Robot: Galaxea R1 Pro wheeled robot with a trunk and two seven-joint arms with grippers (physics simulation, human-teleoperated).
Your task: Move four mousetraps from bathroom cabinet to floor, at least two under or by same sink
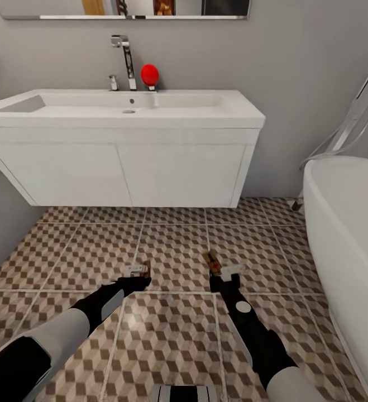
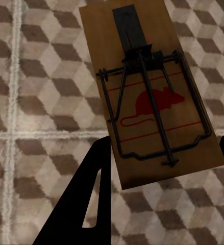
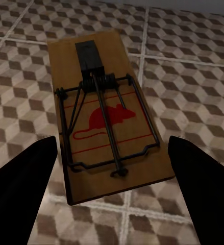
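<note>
A wooden mousetrap (image 2: pixel 152 97) takes up the centre and right of the frame, its brown board tilted slightly, with a dark plate at the upper end, a black wire spring and bar across the middle, and a red mouse drawing printed on the board. One dark gripper finger (image 2: pixel 89 204) rises from the lower left to the board's lower left edge; another shows at the right edge. Behind lies cube-patterned floor tile (image 2: pixel 35 76) with pale grout lines.

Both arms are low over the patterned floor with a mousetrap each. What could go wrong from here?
1. Both brown wooden mousetraps are out in front of the white wall-hung vanity sink; released here, they may not count as beside it.
2. The left gripper seems to pinch its trap by the edges, so it could slip or flip onto the cube-patterned floor.
</note>
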